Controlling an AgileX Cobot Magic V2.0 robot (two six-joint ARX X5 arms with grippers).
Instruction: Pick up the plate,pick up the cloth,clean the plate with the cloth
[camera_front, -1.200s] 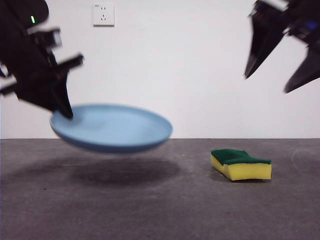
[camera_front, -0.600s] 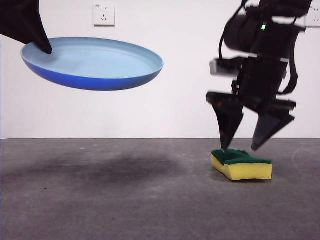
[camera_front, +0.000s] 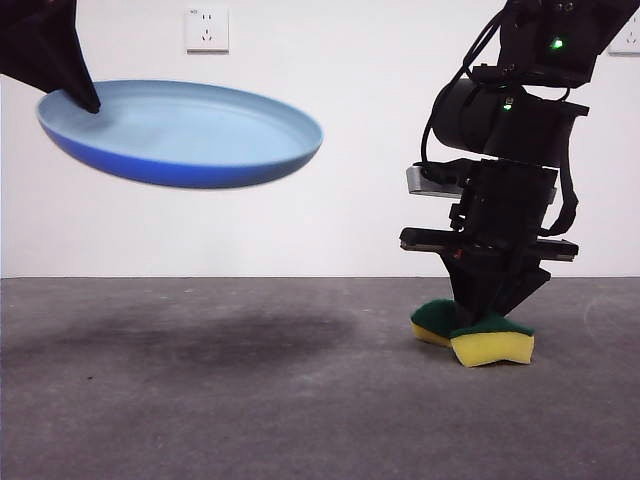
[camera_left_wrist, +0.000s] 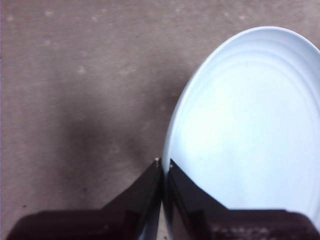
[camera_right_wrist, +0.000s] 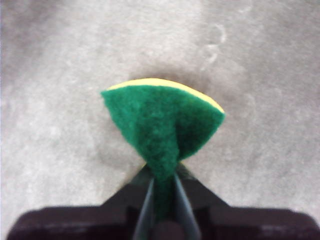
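The right gripper (camera_front: 487, 315) has now closed on the cloth (camera_front: 478, 336), folding it on the table (camera_front: 250, 400), while the left gripper (camera_left_wrist: 163, 167) holds the plate (camera_front: 180, 132) by its rim, so lifting comes next.

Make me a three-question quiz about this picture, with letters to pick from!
1. Where is the plate?
A. on the table
B. up in the air
C. under the sponge

2. What colour is the sponge's top layer?
A. green
B. red
C. white

3. What is the right gripper doing?
A. hanging open
B. squeezing the sponge
C. holding the plate

Answers: 1 B, the left gripper holds its rim above the table. 2 A, green over yellow foam. 3 B, its jaws pinch the sponge so it bends.
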